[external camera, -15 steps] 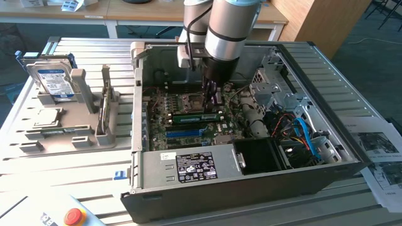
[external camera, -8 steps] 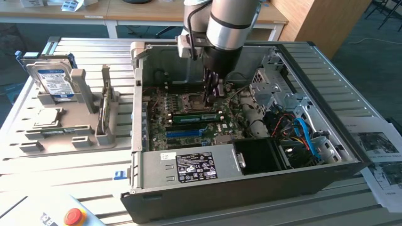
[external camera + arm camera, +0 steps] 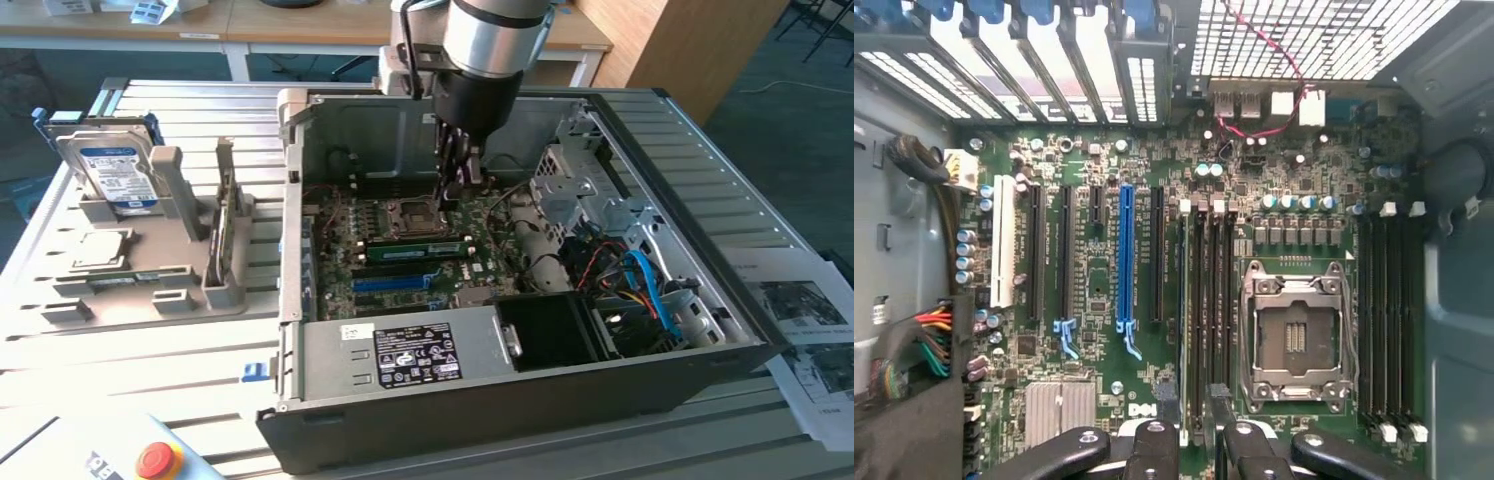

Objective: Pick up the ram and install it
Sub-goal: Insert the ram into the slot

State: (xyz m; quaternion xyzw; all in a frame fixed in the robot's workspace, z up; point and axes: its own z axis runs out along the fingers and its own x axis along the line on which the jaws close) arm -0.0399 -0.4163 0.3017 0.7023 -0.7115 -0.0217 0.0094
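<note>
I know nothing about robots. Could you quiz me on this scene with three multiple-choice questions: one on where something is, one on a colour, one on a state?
1. Where is the hard drive?
A) inside the case
B) standing in the grey rack at the exterior view's left of the case
C) in the end effector

2. What colour is the round button at the table's near edge?
A) red
B) green
C) white

3. How is the end effector?
A) shut on the hard drive
B) open, over the motherboard
C) parked outside the case

Answers:
1 B: the hard drive stands upright in the rack, outside the case.
2 A: the button is red.
3 B: the wrist view shows its jaws apart above the motherboard.
</note>
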